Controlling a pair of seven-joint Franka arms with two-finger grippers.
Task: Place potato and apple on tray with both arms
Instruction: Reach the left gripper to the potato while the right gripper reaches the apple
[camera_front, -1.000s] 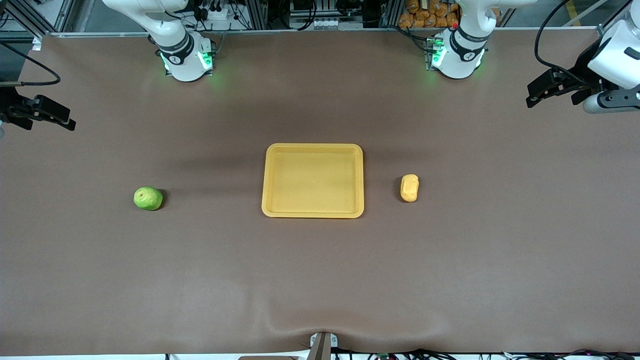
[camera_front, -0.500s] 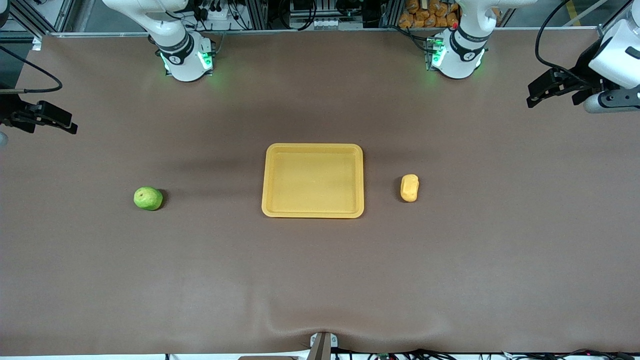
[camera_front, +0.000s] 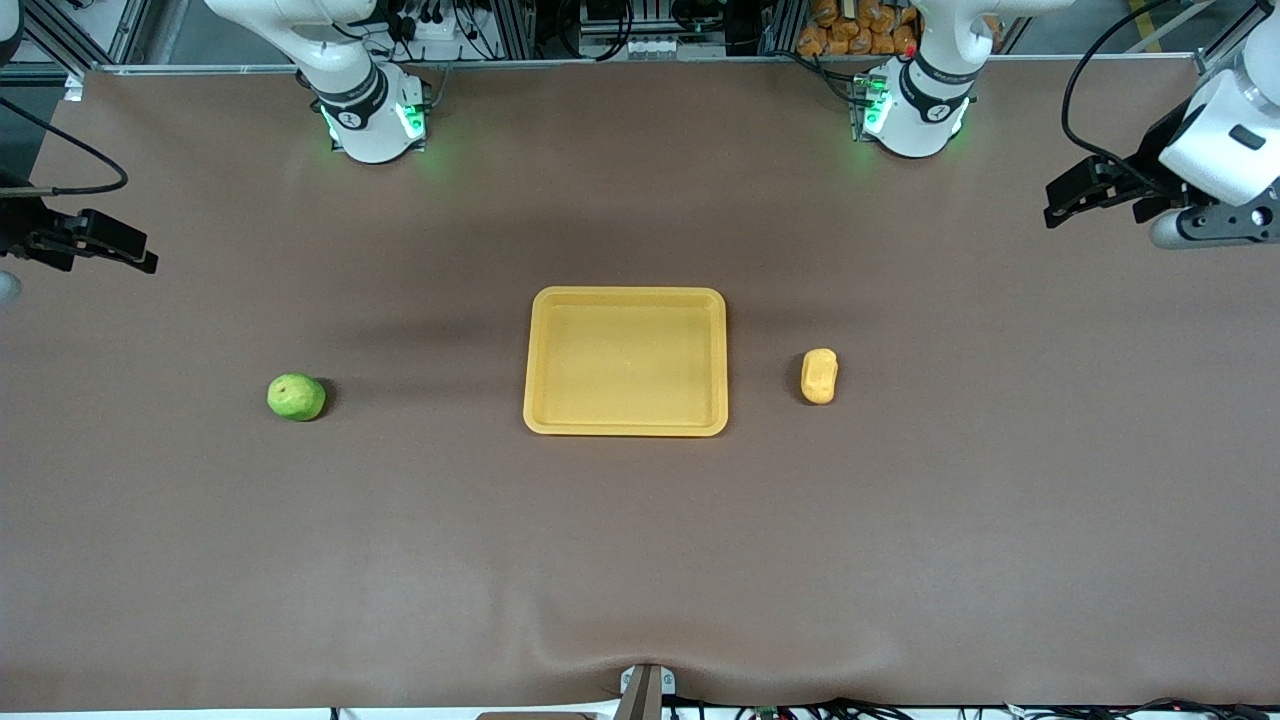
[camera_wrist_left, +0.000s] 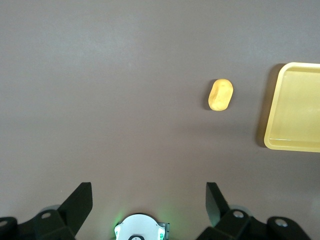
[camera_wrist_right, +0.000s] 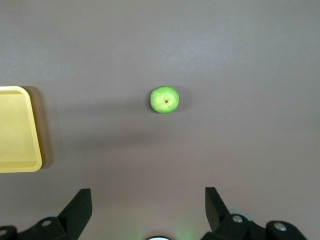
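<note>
While both arms are hanging high at the table ends, the tray (camera_front: 625, 361) is lying bare at mid-table.
The apple (camera_front: 296, 397) is resting well apart from the tray toward the right arm's end, slightly nearer the front camera than the potato (camera_front: 819, 376), which is lying near the tray toward the left arm's end. The right gripper (camera_front: 100, 240) and left gripper (camera_front: 1075, 190) are hovering over the table ends, well apart from the tray, fingers (camera_wrist_right: 80, 207) spread wide and gripping nothing.
</note>
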